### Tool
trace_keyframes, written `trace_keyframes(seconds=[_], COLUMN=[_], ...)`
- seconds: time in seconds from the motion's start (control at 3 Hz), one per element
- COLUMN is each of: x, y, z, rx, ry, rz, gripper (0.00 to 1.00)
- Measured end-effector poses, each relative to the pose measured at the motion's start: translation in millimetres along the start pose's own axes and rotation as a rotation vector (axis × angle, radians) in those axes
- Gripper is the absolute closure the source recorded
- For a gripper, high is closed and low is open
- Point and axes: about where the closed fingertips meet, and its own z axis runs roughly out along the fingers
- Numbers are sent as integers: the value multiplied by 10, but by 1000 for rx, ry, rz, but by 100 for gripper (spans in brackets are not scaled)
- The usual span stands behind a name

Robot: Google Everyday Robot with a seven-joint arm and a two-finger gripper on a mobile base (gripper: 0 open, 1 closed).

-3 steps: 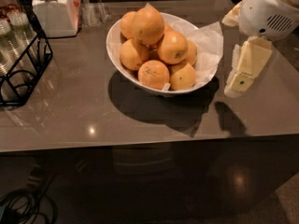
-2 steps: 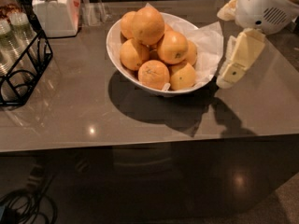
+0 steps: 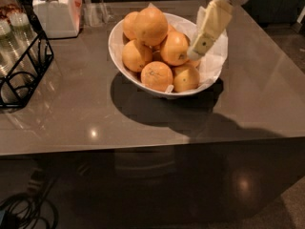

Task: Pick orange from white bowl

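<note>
Oranges fill the white bowl point(image 3: 116, 55), and the orange point(image 3: 150, 26), the biggest and smoothest of them, sits on top of the heap toward the bowl's rear left. The gripper point(image 3: 194, 54) hangs over the bowl's right side, slanting down and to the left from the arm at the top of the view. Its tip is low, above the crinkled paper lining point(image 3: 214, 61). The claw is fully open, and it holds nothing that shows.

The tip lies just beside a middle orange point(image 3: 175, 47), which sits between it and the big one on top. So the target is up and to the left of the claw, close but apart from it. Two more oranges lie at the front of the bowl: a scratched one point(image 3: 157, 75) and a smaller one point(image 3: 186, 78).

The bowl stands on the grey table point(image 3: 143, 123), toward the rear middle. Bare tabletop stretches before it to the front edge, and to the right as well. On the left a black wire rack point(image 3: 28, 75) sits by the table's edge, and a white lidded jar point(image 3: 55, 11) stands at the back left. Both are well apart from the bowl.
</note>
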Motion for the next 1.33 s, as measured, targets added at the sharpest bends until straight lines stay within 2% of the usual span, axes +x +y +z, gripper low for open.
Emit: trace_keyframes(seconds=[0.33, 0.67, 1.0, 1.33], x=[-294, -329, -348, -462], y=[-190, -211, -301, -448], z=[183, 185, 308, 537], rx=[-24, -20, -18, -53], ry=[-53, -59, -113, -153], rz=[-21, -26, -11, -18], gripper=[0, 0, 0, 0])
